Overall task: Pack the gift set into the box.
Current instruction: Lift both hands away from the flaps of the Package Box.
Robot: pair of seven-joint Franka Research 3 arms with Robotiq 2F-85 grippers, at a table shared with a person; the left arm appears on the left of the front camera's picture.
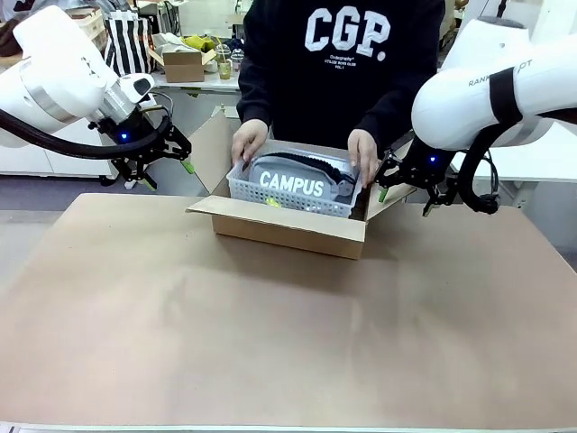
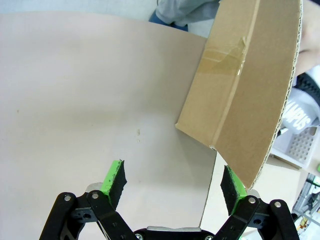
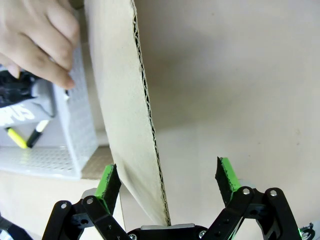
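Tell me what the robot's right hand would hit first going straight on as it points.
Probably the box's side flap: its corrugated edge stands within the open jaws of the right hand, though depth is unclear.

Table [image 1: 270, 343]: flat, matte tan-brown top, running from the near edge at the bottom of the front view to the far side. One item stands directly on it: box [image 1: 288, 233], brown corrugated cardboard, at the far middle, near the far edge. It rests flat on its base, top flaps open and splayed outward. Left wrist view: clear tape on a flap, and a few small dark specks on the table top.
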